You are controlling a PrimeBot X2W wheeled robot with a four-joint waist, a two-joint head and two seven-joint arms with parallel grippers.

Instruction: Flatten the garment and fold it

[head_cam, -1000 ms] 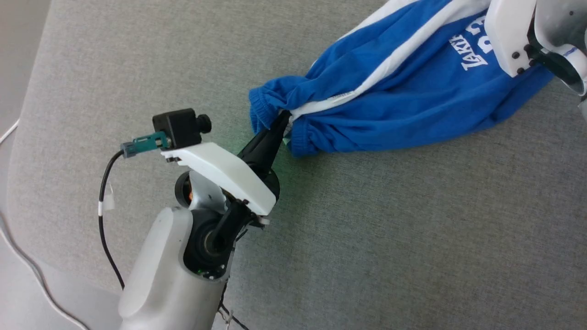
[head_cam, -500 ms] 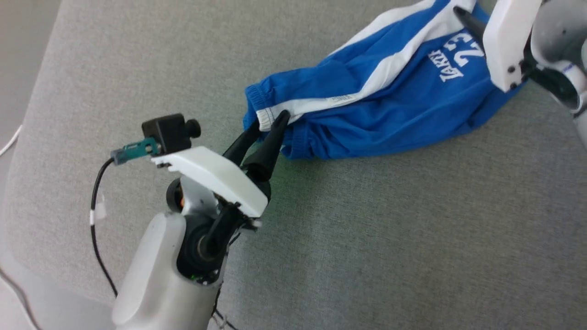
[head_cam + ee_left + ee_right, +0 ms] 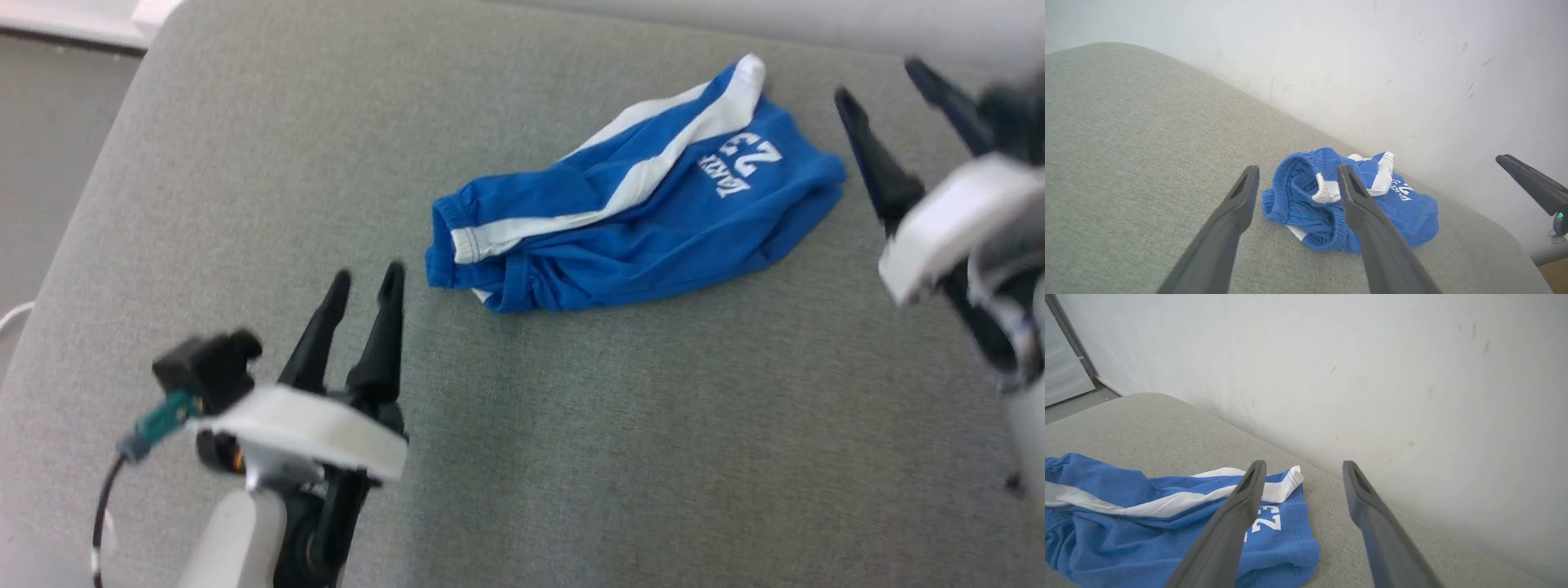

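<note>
Judging from how the blue shorts [image 3: 637, 237] lie, little of the job looks done. They sit in a narrow, twisted bunch on the grey upholstered surface [image 3: 571, 457] with the legs collapsed onto each other, so both the spreading flat and the folding seem yet to do. Starting at the left, the left gripper [image 3: 367, 275] hovers with its fingers apart and nothing between them, just short of the gathered elastic waistband [image 3: 445, 233], which points toward it without touching. From there the white side stripe [image 3: 645, 180] runs diagonally across to the far end, where the printed "23" [image 3: 755, 153] sits near the hem. Just beyond that hem the right gripper [image 3: 878, 79] is likewise spread and empty, close beside the cloth and, as far as I can tell, clear of it.
</note>
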